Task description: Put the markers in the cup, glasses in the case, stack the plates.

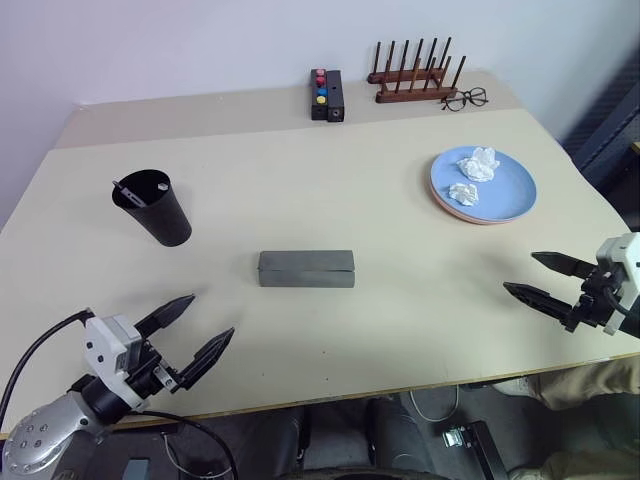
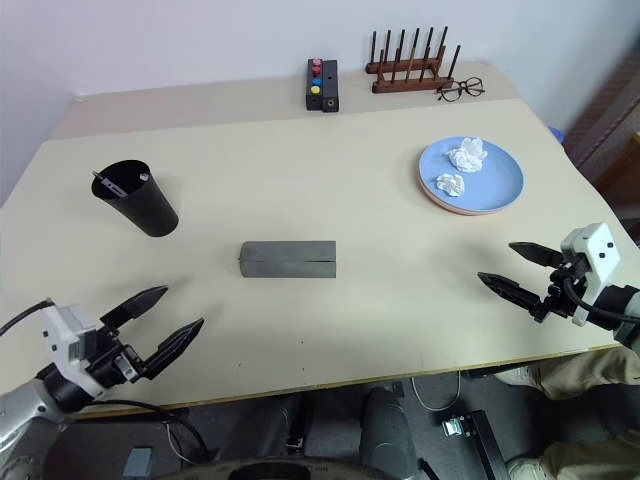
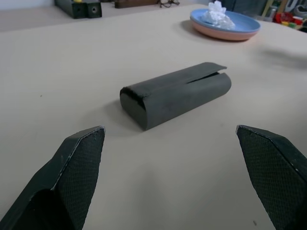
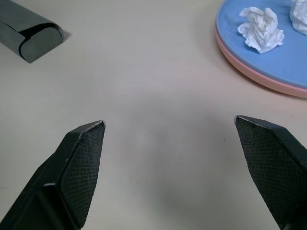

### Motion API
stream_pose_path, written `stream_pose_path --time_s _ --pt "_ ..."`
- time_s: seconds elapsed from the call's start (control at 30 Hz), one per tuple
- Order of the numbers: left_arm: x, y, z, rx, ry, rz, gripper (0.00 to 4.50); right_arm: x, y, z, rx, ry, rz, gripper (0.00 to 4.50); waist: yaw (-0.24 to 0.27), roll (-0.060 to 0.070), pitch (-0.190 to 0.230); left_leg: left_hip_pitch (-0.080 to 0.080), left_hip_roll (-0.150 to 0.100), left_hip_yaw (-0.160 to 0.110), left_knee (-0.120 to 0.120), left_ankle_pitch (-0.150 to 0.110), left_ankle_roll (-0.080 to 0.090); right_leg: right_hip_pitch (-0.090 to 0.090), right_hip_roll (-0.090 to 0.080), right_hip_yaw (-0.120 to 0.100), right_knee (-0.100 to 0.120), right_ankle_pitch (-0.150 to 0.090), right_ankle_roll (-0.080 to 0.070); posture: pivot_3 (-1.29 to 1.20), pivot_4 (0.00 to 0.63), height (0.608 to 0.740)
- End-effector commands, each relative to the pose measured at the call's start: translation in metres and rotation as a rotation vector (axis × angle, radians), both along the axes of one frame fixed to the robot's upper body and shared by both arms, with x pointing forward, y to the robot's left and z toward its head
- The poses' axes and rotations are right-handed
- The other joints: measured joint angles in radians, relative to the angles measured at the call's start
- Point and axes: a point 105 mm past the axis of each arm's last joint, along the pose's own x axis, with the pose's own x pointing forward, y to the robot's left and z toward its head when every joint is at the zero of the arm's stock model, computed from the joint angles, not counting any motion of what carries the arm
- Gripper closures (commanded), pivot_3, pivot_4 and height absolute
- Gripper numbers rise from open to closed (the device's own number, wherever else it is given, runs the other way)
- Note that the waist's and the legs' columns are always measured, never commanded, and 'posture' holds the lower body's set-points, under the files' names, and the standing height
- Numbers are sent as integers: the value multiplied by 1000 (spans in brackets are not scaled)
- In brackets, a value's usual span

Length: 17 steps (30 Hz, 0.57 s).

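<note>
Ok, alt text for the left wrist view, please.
The closed grey case lies on the beige table, beyond the left pincer with its two black fingers spread wide and empty. Farther back, the blue plate sits stacked on the pink plate, holding crumpled white tissue.

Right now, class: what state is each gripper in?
Left gripper: jaws open, holding nothing.
Right gripper: jaws open, holding nothing.
</note>
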Motion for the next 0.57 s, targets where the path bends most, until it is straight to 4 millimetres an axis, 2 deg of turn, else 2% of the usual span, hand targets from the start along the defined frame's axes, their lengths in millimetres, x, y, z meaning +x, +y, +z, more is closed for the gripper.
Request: stream_pose_path --time_s 0.03,0.3,0.57 --pt "1 2 2 18 -31 -7 0 -3 -2 13 0 -46 0 89 0 0 0 0 0 0 0 0 0 0 0 0 0 0 0 0 150 740" --pt "1 -3 3 15 -8 -52 0 -2 -12 15 -16 -34 -3 89 -1 0 0 0 0 0 0 0 1 0 0 0 -1 0 0 0 150 740" --pt "-3 3 2 37 28 -76 0 -13 -13 8 -28 1 9 89 0 0 0 0 0 0 0 -1 1 1 0 0 -3 0 0 0 150 740"
